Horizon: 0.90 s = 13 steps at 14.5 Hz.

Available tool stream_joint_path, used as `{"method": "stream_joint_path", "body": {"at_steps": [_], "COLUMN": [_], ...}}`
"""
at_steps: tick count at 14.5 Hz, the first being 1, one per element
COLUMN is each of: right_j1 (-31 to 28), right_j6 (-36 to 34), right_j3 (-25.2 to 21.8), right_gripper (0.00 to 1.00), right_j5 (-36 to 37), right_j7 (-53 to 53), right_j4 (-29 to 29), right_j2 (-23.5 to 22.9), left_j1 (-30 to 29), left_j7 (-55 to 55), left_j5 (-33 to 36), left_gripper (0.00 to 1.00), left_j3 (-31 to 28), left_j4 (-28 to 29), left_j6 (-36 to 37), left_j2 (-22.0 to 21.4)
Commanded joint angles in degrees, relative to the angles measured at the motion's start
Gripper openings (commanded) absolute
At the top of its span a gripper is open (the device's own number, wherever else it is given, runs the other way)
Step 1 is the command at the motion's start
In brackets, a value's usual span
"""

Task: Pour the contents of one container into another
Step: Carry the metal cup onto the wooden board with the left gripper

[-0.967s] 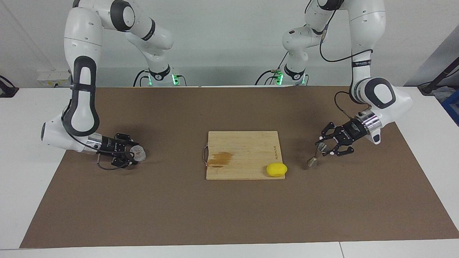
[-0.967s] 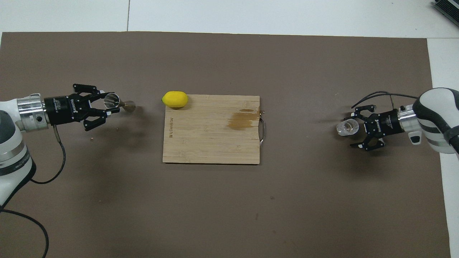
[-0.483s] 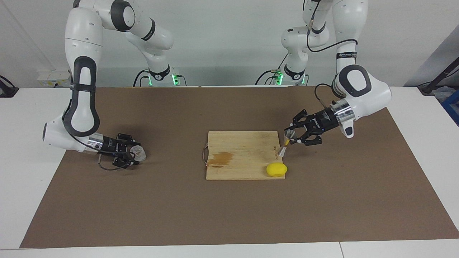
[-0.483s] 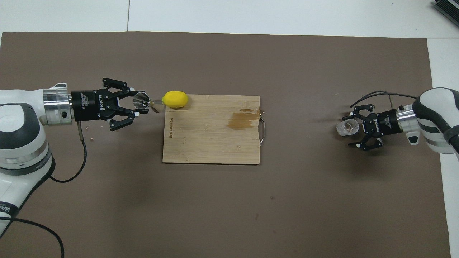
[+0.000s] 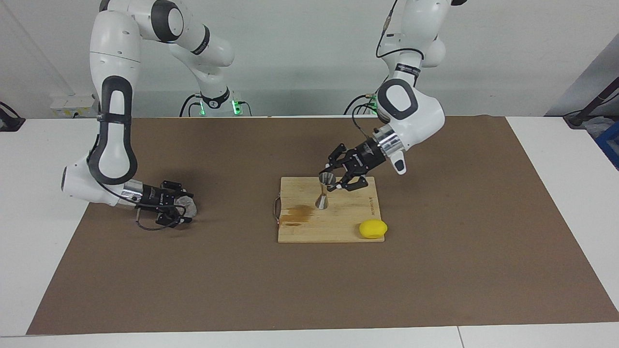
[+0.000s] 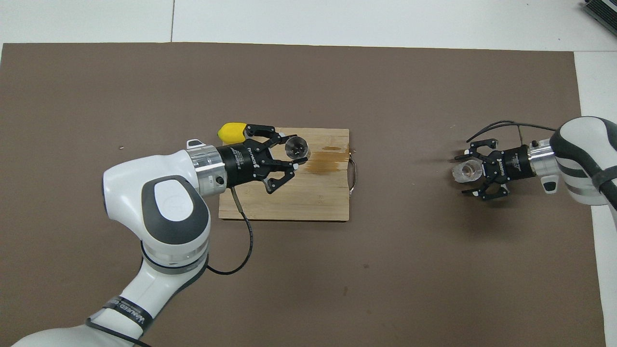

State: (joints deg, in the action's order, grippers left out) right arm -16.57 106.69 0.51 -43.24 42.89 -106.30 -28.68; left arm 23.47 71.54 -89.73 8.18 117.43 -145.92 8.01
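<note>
The steel hourglass jigger (image 5: 324,192) (image 6: 296,146) stands nearly upright over the wooden cutting board (image 5: 333,227) (image 6: 289,202), its foot well above the wood beside a brown stain (image 5: 297,212). My left gripper (image 5: 333,179) (image 6: 290,151) is shut on its upper cone, reaching in from the side. The clear textured glass cup (image 5: 188,206) (image 6: 465,172) rests on the brown mat at the right arm's end. My right gripper (image 5: 181,209) (image 6: 471,173) lies low there, open, with one finger on each side of the cup.
A yellow lemon (image 5: 372,228) (image 6: 231,132) sits on the board's corner toward the left arm's end, farther from the robots than the jigger. A metal handle (image 5: 276,209) is on the board's edge toward the cup. The brown mat (image 5: 309,290) covers the table.
The left arm has carried the jigger from the mat at its own end, past the lemon, to over the middle of the board and turned it upright. The right gripper stays around the cup, barely shifted.
</note>
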Motion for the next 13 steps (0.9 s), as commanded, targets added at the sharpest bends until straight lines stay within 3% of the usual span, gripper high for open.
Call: {"method": "stream_joint_path", "body": {"at_steps": [1, 4, 9, 13], "right_j1": [-0.4, -0.4, -0.48, -0.48], "right_j6": [-0.35, -0.17, 0.0, 0.18], "right_j3": [0.19, 0.19, 0.19, 0.1], "right_gripper": [0.9, 0.85, 0.72, 0.42], "right_j5": [-1.59, -1.59, -1.59, -1.59], "right_j7": [-1.32, -1.32, -1.32, -1.23], "right_j4": [-1.37, -1.37, -1.19, -0.75], "right_j2": [1.17, 1.17, 1.09, 1.17], "left_j1": [4.2, 7.46, 9.66, 10.28], "left_j7": [0.36, 0.18, -0.95, -1.66], "left_j5": [-2.82, -9.84, -11.44, -11.52], "left_gripper": [0.0, 0.0, 0.0, 0.0], "left_j3": [-1.06, -1.06, -1.15, -1.06], "left_j4": [-0.09, -1.85, -2.99, -4.66], "left_j6": [-7.25, -11.31, -11.76, -12.72], "left_j2": [1.64, 5.07, 7.36, 8.42]}}
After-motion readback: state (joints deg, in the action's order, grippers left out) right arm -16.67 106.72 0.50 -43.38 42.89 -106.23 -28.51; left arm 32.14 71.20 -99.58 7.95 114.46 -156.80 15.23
